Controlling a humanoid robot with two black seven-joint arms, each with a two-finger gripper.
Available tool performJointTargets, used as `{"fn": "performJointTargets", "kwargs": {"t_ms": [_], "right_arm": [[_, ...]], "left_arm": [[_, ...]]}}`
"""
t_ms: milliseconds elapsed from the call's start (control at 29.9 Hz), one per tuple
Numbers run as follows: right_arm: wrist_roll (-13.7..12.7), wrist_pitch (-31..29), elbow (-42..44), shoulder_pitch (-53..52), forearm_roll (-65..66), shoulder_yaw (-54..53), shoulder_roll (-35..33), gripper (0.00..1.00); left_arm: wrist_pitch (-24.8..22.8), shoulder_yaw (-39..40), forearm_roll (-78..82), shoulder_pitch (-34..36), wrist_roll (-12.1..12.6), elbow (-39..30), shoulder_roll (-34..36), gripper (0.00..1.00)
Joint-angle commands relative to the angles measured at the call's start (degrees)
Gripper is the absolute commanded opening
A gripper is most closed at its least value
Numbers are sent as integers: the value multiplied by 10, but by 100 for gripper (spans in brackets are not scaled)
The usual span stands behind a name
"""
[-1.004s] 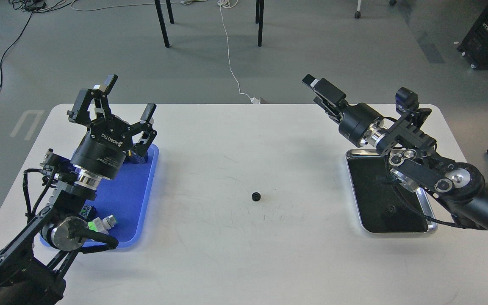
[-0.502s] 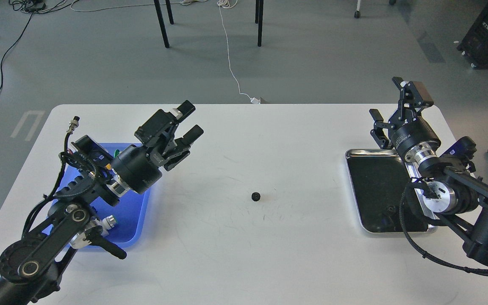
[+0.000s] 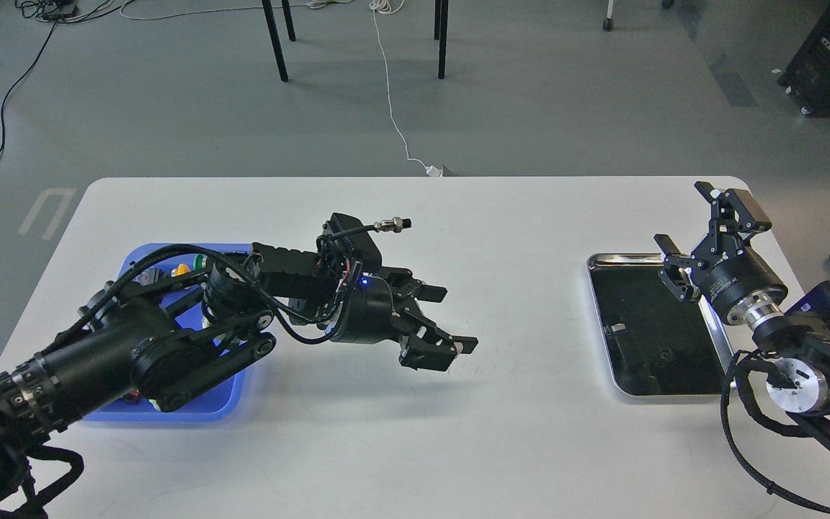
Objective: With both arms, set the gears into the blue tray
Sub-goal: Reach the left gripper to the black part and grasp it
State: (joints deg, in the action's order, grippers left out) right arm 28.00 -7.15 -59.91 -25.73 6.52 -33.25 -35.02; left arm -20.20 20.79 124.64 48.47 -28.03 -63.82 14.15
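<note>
gear hidden beneath spread left gripper (image 3: 451,321) at mid-table.

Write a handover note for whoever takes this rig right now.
Left tool: open, low over the middle of the table, nothing visibly held.
Right tool: open, raised by the far right corner of the silver tray, empty.
Blue tray: mostly covered by the left arm; no gear seen in it.
A small dark round thing in the silver tray may be a gear; too small to be sure.
Done: nothing confirmed. Left: pick gears, place in blue tray.
</note>
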Motion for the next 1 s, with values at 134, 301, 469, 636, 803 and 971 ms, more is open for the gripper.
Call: {"fn": "performJointTargets", "kwargs": {"t_ms": [134, 301, 469, 636, 803, 971], "right_arm": [[0, 3, 1, 4, 0, -1, -2, 98], [0, 4, 0, 4, 0, -8, -2, 98], [0, 5, 0, 4, 0, -9, -2, 98], [0, 6, 0, 5, 0, -9, -2, 98], [0, 6, -6, 5, 0, -9, -3, 98], [0, 6, -7, 5, 0, -9, -4, 98]], "left_arm": [[75, -105, 4, 58, 0, 116, -41, 95], [75, -122, 4, 58, 0, 136, -57, 87], [79, -145, 4, 58, 0, 178, -79, 86], [79, -160, 4, 58, 0, 183, -89, 83], [80, -168, 4, 58, 0, 207, -102, 72], [80, -170, 4, 58, 0, 208, -100, 49]]}}
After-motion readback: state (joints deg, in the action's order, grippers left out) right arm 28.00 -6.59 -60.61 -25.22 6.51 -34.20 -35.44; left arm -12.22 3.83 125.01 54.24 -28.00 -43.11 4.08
